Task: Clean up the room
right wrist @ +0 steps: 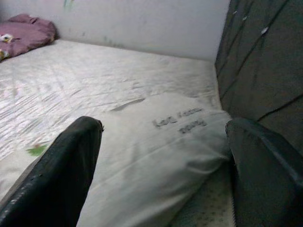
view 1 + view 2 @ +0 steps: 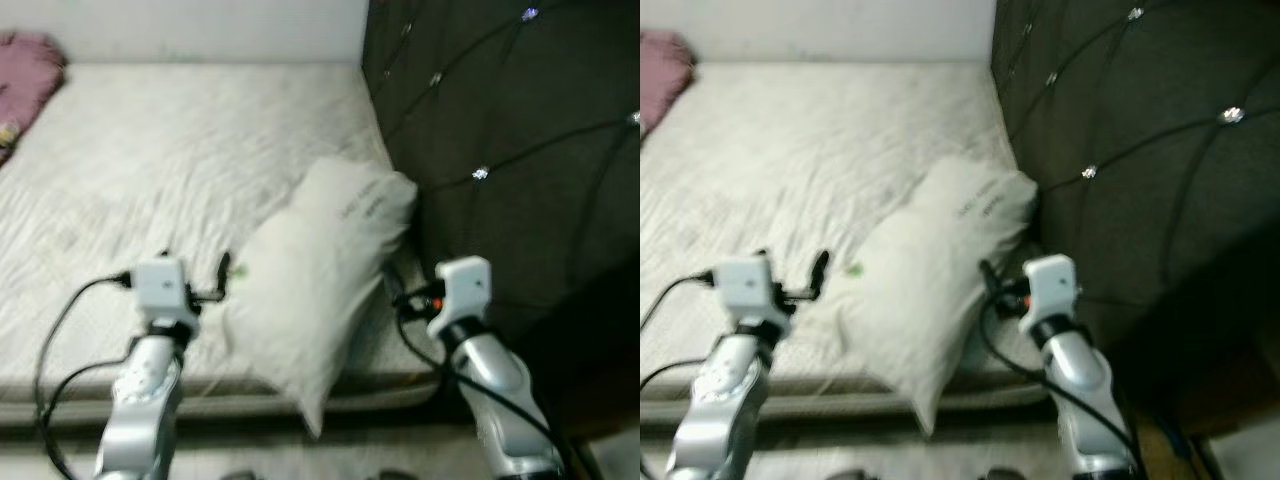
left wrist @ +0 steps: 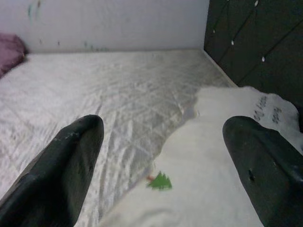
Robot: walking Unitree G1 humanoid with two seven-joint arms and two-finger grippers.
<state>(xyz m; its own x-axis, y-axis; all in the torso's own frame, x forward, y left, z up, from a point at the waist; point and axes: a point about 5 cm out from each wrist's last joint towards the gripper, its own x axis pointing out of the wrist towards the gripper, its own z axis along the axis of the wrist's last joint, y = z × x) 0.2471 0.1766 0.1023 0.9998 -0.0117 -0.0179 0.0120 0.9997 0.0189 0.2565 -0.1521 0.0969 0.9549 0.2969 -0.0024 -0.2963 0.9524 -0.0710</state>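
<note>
Against the dark tufted headboard (image 2: 520, 130), a white pillow (image 2: 315, 280) lies slanted on the mattress (image 2: 170, 160), one corner hanging past the mattress's near edge. The left gripper (image 2: 222, 280) is just beside the pillow's side away from the headboard, the right gripper (image 2: 987, 277) by the side nearer it, both with fingers spread wide and empty. A one-sided pinch could let the soft pillow sag and slide off the mattress.

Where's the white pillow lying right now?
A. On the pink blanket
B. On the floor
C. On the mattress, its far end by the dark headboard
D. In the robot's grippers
C: the pillow lies on the mattress, its far end against the headboard.
</note>
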